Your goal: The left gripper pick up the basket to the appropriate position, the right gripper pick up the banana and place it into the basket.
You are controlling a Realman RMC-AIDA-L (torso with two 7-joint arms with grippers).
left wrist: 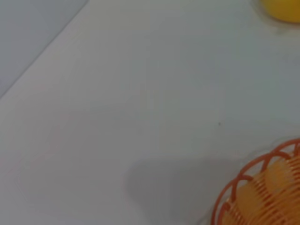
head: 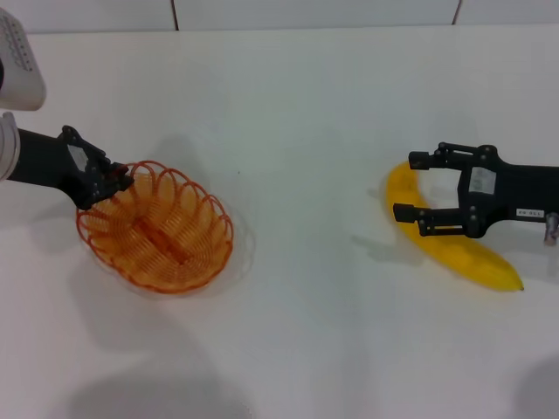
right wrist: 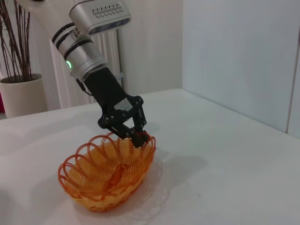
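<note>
The orange wire basket (head: 162,229) sits at the left of the white table. My left gripper (head: 116,182) is closing on the basket's rim at its far left side. In the right wrist view the left gripper (right wrist: 139,136) closes on the rim, and the basket (right wrist: 108,176) sits on the table. The basket's rim (left wrist: 255,185) and a bit of the banana (left wrist: 283,9) show in the left wrist view. The yellow banana (head: 463,253) lies at the right. My right gripper (head: 404,186) is open, its fingers above the banana's upper end.
The white table (head: 306,113) ends at a wall along its far edge. A white plant pot (right wrist: 21,93) with bare twigs stands behind the table in the right wrist view. Bare tabletop lies between the basket and the banana.
</note>
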